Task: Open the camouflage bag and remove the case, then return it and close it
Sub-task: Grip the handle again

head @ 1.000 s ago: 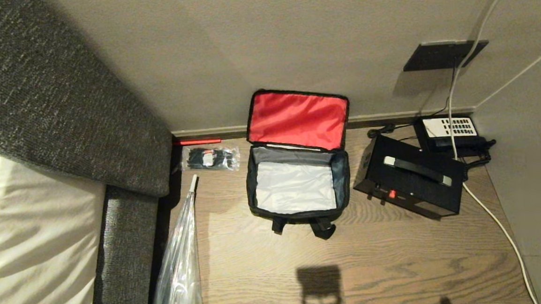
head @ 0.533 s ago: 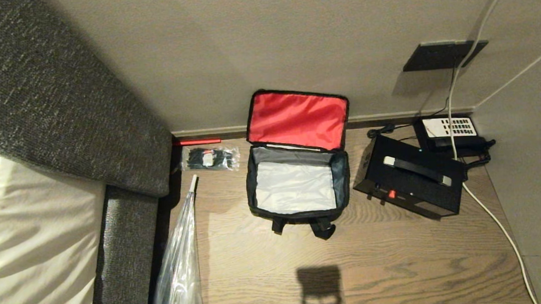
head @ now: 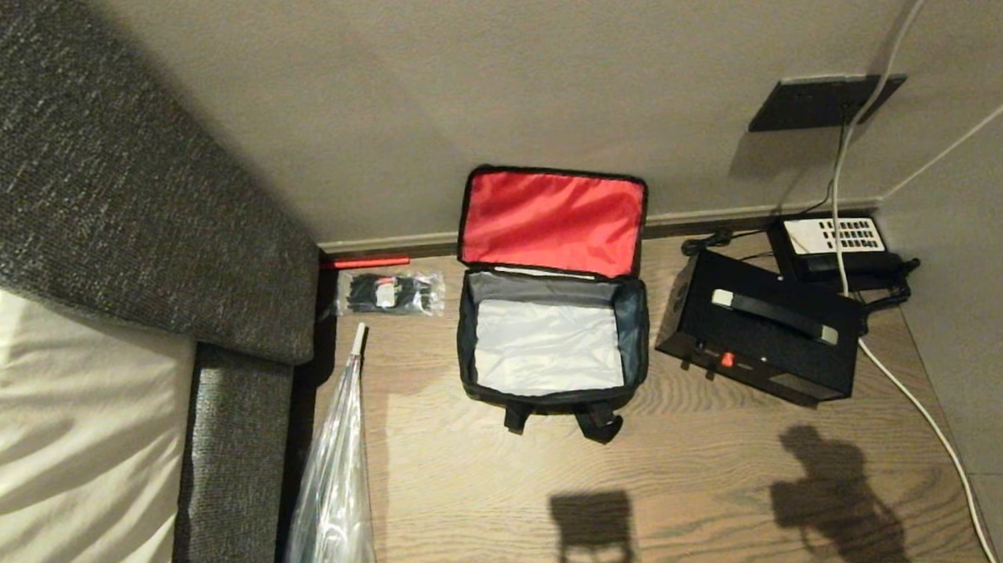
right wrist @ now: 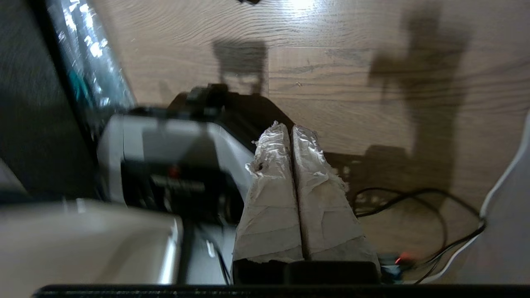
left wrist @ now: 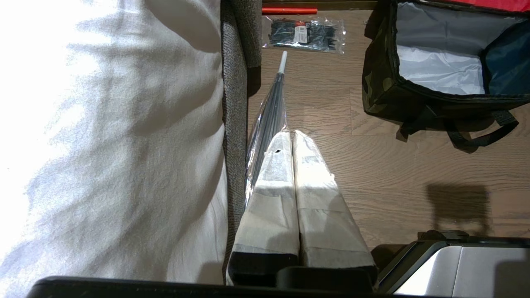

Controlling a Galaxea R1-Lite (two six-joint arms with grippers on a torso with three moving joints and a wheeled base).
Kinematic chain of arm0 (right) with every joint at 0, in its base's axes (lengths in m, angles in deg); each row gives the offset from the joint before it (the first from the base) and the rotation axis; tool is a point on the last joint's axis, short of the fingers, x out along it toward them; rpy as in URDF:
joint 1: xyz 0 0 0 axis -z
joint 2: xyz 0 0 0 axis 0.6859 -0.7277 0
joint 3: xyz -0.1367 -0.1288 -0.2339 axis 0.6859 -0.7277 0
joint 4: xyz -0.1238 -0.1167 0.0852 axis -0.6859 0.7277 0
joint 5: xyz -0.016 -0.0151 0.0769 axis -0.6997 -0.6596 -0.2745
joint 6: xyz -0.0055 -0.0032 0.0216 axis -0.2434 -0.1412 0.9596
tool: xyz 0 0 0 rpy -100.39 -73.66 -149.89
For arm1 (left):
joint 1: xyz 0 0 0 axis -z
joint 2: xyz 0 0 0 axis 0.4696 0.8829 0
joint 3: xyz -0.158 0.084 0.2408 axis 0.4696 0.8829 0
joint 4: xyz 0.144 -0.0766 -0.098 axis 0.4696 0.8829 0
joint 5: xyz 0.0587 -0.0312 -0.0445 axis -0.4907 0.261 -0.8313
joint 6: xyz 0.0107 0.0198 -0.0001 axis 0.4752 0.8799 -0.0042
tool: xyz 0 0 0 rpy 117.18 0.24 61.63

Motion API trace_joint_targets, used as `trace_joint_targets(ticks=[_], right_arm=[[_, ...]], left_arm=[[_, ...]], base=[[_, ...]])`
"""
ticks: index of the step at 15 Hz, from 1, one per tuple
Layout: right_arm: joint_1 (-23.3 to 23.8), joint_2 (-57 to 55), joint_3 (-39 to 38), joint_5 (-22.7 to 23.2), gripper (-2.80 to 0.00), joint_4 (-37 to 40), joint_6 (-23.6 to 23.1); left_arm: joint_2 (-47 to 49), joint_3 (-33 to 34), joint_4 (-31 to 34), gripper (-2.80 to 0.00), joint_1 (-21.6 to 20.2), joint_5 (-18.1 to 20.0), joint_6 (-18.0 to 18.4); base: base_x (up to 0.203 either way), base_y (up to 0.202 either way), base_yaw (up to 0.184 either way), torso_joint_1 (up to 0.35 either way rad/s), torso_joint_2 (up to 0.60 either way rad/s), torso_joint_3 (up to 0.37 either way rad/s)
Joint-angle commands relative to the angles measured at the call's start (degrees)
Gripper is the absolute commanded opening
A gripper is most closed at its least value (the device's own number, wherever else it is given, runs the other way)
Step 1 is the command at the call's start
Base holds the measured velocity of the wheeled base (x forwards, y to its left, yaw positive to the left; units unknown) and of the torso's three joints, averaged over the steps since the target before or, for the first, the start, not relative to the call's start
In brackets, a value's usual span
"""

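Observation:
The camouflage bag stands open on the wooden floor by the wall, its red-lined lid flap leaning back. Pale lining shows inside and nothing else. In the left wrist view the bag lies ahead, off to one side. The black case lies on the floor just right of the bag, handle and red latch facing up. My left gripper is shut and empty, low beside the bed's edge. My right gripper is shut and empty above bare floor near my base. Neither gripper shows in the head view.
A black telephone and a white cable sit behind and right of the case. A packet of zip ties and a clear plastic umbrella lie left of the camouflage bag. A grey upholstered bed fills the left side.
A large arm shadow has appeared on the floor at the lower right of the head view, in front of the case. Bag and case have not moved.

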Motion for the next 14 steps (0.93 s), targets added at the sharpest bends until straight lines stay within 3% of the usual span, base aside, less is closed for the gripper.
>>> trace_joint_targets(ticks=[1,5,7,8,9,14], right_arm=[[1.12,-28.22,3.90,0.53,-2.80,-10.00,1.14],[4.71,-53.44,13.12,-1.15,-2.80,-40.15,0.25],[6.14,-61.79,18.65,-1.81,-2.80,-55.21,-5.06],[6.63,-64.21,20.51,-1.91,-2.80,-59.98,-9.86],[6.85,-65.06,20.72,-2.03,0.00,-61.21,-12.29],[4.70,-67.02,17.17,-8.58,0.00,-59.41,-30.48]], left_arm=[[-0.11,0.09,0.00,-2.80,-0.02,-0.04,-0.04],[-0.11,0.09,0.00,-2.80,-0.02,-0.04,-0.04],[-0.11,0.09,0.00,-2.80,-0.11,-0.04,0.05],[-0.11,0.15,0.00,-2.80,-0.02,-0.04,0.05],[-0.11,0.09,0.00,-2.80,-0.02,-0.04,0.05],[-0.11,0.09,0.00,-2.80,-0.02,-0.04,-0.04]], base=[[0.000,0.000,0.000,0.000,0.00,0.000],[0.000,0.000,0.000,0.000,0.00,0.000],[0.000,0.000,0.000,0.000,0.00,0.000],[0.000,0.000,0.000,0.000,0.00,0.000],[0.000,0.000,0.000,0.000,0.00,0.000],[0.000,0.000,0.000,0.000,0.00,0.000]])
